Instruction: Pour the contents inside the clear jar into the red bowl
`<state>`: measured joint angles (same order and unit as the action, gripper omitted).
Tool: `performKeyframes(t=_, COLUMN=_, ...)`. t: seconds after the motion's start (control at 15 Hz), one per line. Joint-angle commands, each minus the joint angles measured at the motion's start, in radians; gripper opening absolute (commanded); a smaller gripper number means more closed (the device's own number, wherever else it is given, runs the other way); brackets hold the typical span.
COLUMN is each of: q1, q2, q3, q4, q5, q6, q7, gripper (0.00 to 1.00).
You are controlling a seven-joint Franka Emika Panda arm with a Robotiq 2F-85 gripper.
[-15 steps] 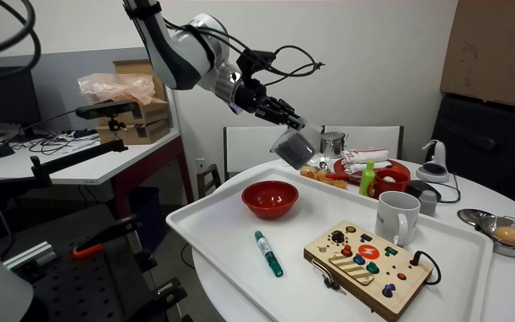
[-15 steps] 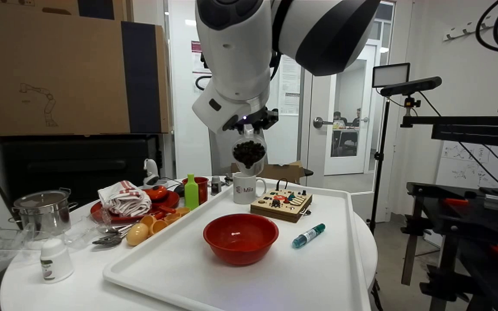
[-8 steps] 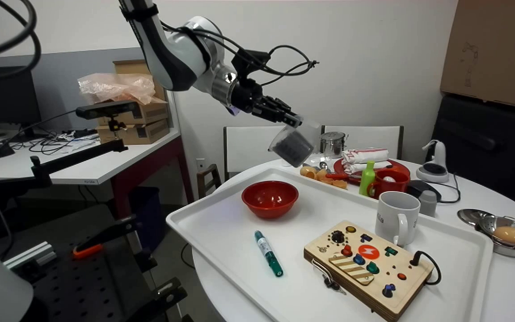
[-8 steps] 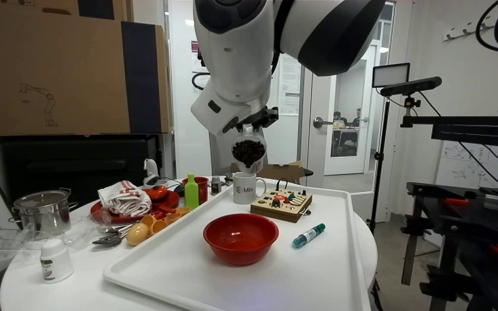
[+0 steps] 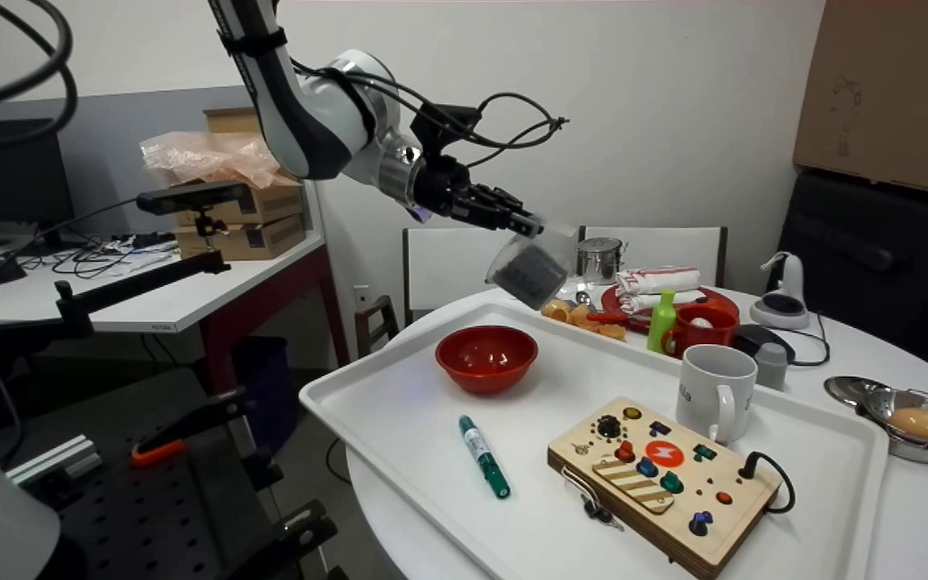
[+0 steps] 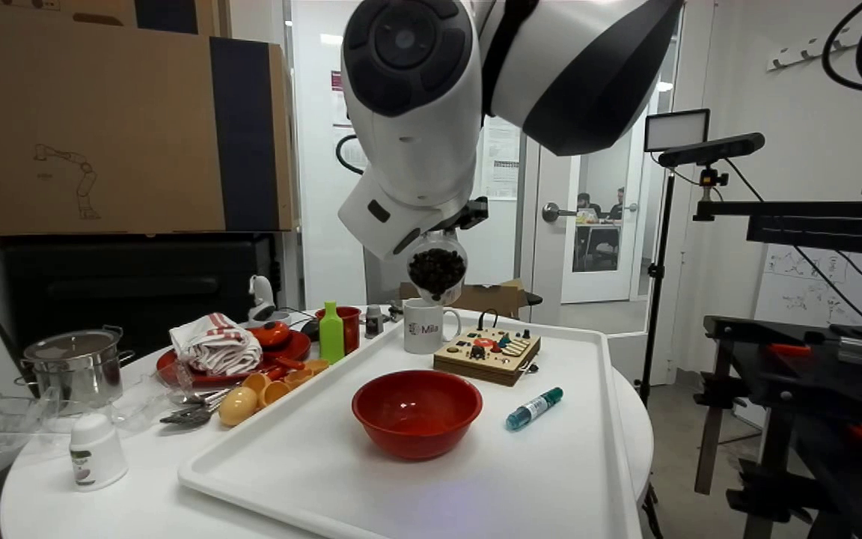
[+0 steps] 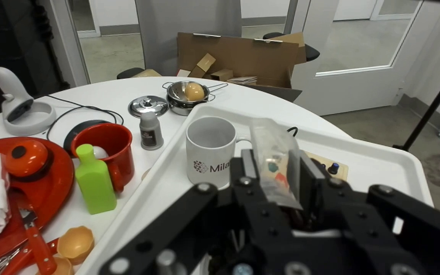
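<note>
The clear jar (image 5: 530, 263) hangs in mid-air, tipped well off vertical, with dark bits (image 6: 437, 271) bunched in its lower part, and it's higher in the frame than the red bowl (image 6: 416, 438) in both exterior views. The gripper (image 7: 280, 168) has hold of it, clamped down to a pretty narrow gap with see-through plastic squeezed in between. Bowl's upright on a big white tray (image 6: 289, 464), sharing space with a blue-green marker (image 5: 483, 457), a wooden knob box (image 6: 487, 355) and a white mug (image 6: 420, 340) that says Mila. The tray sits on a round white table (image 6: 154, 509), and it's kinda crowded: on the left of an exterior view there's a steel pot (image 6: 90, 370), and further in toward the middle a striped towel (image 6: 215, 348) piled on a red plate (image 7: 57, 185), with a lime green bottle (image 6: 331, 335) and a red mug (image 7: 124, 156) near it. Room-wise, a huge cardboard box (image 6: 139, 135) fills the upper left there, a door (image 6: 554, 262) is right of centre, and in an exterior view a white desk (image 5: 190, 298) with a monitor (image 5: 9, 181) and stacked boxes (image 5: 267, 207) takes up the left.
</note>
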<state>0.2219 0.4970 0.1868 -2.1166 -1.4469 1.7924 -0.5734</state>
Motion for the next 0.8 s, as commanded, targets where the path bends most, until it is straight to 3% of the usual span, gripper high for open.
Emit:
performKeyframes(t=0.0, q1=0.018, q2=0.022, q3=0.006, q4=0.013, q5=-0.029, q6=-0.056, q7=0.028, gripper=0.16)
performKeyframes(t=0.73, q1=0.037, q2=0.057, q3=0.013, q4=0.037, q5=-0.050, q6=-0.111, q7=0.048, gripper=0.16)
